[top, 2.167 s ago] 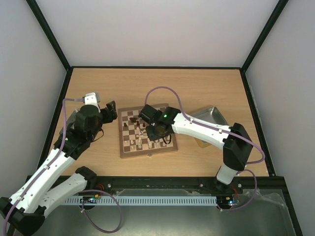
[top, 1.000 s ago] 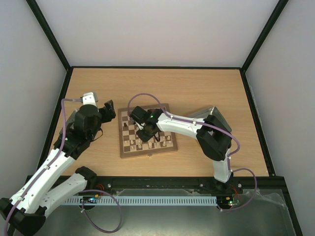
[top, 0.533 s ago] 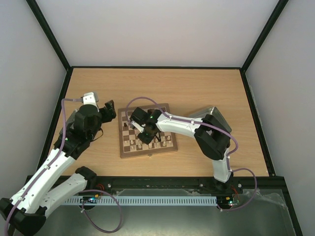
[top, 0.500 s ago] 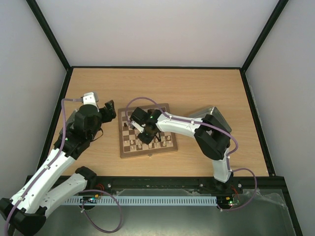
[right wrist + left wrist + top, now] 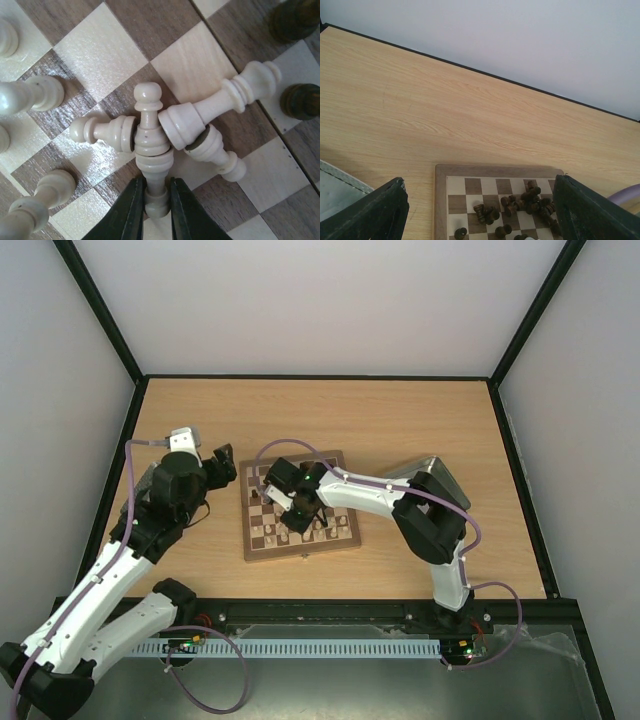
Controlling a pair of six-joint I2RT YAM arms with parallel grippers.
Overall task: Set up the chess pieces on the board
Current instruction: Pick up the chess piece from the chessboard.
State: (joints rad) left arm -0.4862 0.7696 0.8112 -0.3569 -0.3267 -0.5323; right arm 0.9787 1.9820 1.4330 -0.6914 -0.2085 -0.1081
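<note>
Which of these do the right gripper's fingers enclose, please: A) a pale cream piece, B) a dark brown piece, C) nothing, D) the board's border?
A: the right wrist view shows the right gripper pinching one end of a pale cream piece lying among other cream pieces on the board.

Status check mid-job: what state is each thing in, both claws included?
Left claw, open and empty.
Right claw, shut on a cream piece.
Neighbouring cream pieces, lying on their sides against it.
Dark pieces, jumbled together in a heap.
Board, flat on the table, not yet set up.
Metal tray, partly hidden by the right arm.
</note>
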